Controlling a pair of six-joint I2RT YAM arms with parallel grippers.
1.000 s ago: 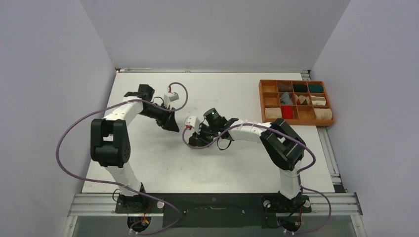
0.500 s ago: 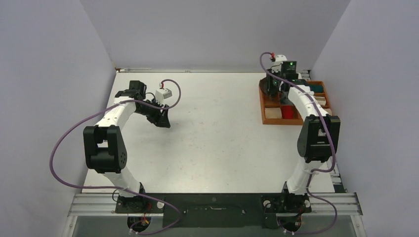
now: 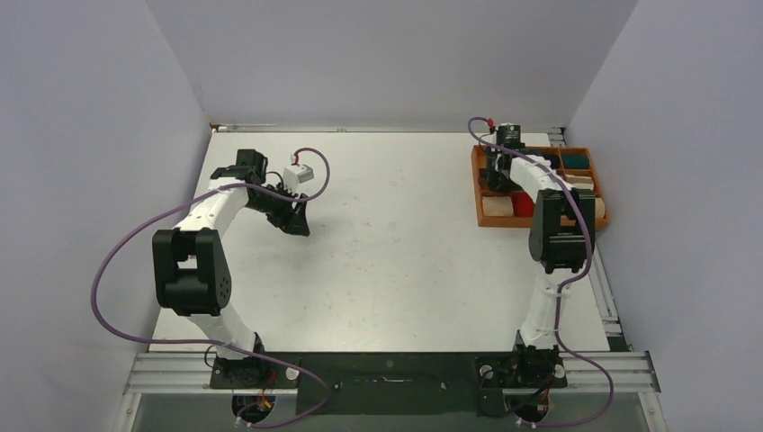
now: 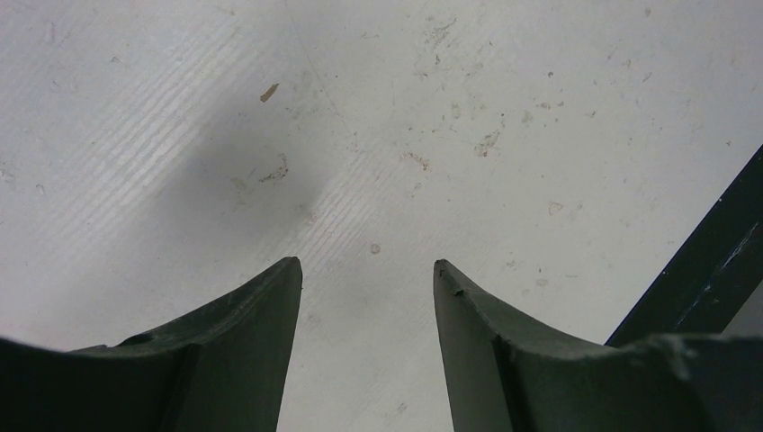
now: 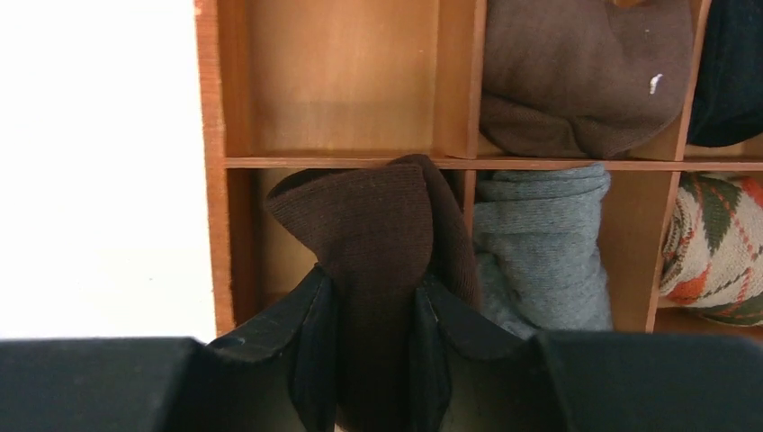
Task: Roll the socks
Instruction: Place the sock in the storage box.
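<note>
Right gripper (image 5: 373, 297): jaws clamped on the dark brown sock (image 5: 360, 216), pinched low. The doubled fabric flares out above the fingertips (image 5: 315, 297). The sock is at the leftmost compartment in the second row of the wooden organiser tray (image 5: 209, 180), up against the divider. I cannot tell whether it already rests on the compartment floor. The grip looks tight, probably to keep the bundle from unrolling while it is over the slot. Going in or coming out: cannot tell from this moment.

The grey sock (image 5: 540, 243) is bundled in the next compartment to the right, just beside the brown one with only the divider between them. The red sock (image 3: 524, 205) shows from the top view in the tray's near row. A lighter brown bundle (image 5: 576, 72) and a patterned bundle (image 5: 715, 234) fill other slots. The compartment (image 5: 342, 81) above the held sock has nothing in it.

Left gripper (image 4: 367, 270): jaws apart, nothing between them, low over bare worktop (image 4: 450, 108), well apart from the tray. It seems parked out of the way, ready for the next sock.
</note>
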